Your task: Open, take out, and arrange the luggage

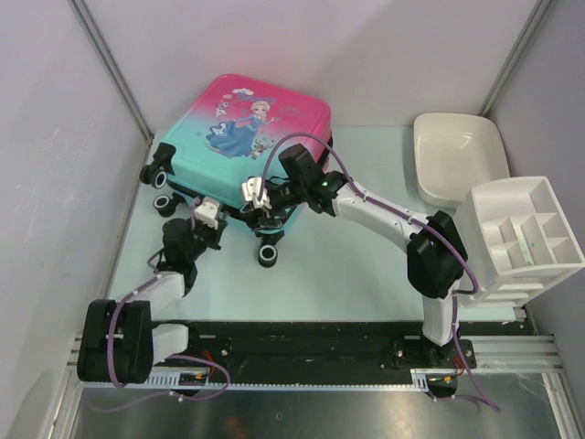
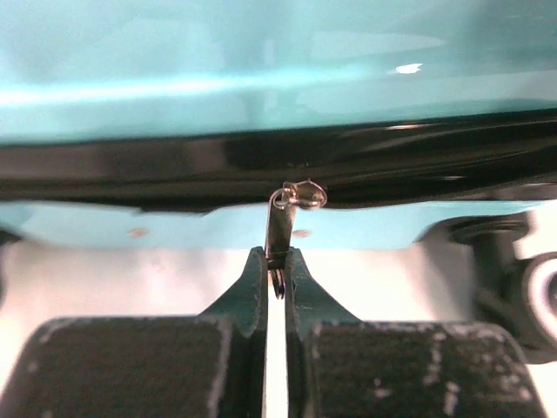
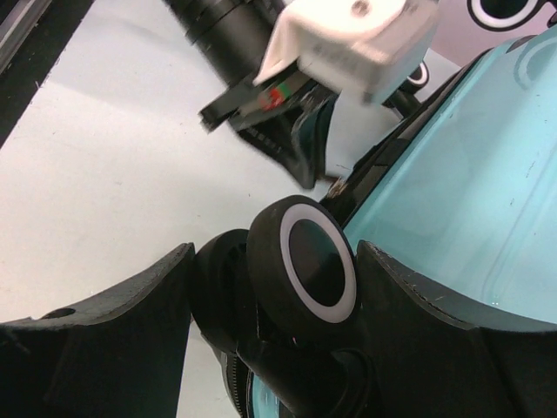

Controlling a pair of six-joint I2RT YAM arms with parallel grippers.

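Note:
The luggage [image 1: 247, 119] lies flat at the back left, a pink-to-teal shell with a princess print and a black zipper band [image 2: 261, 161]. My left gripper [image 1: 212, 212] is at its near edge. In the left wrist view it [image 2: 276, 257] is shut on the metal zipper pull [image 2: 280, 231], which hangs down from the band. My right gripper [image 1: 260, 197] reaches to the luggage's near right corner. There its fingers [image 3: 130, 305] sit on either side of a black caster wheel [image 3: 313, 266] with a white ring, touching it on both sides. The teal shell [image 3: 452, 192] fills the right of that view.
A white plastic tub [image 1: 457, 155] stands at the back right. A white compartment organiser [image 1: 526, 238] sits in front of it at the right edge. Another luggage wheel [image 1: 267, 254] rests on the pale table [image 1: 347, 274]. Grey walls close in the left, back and right.

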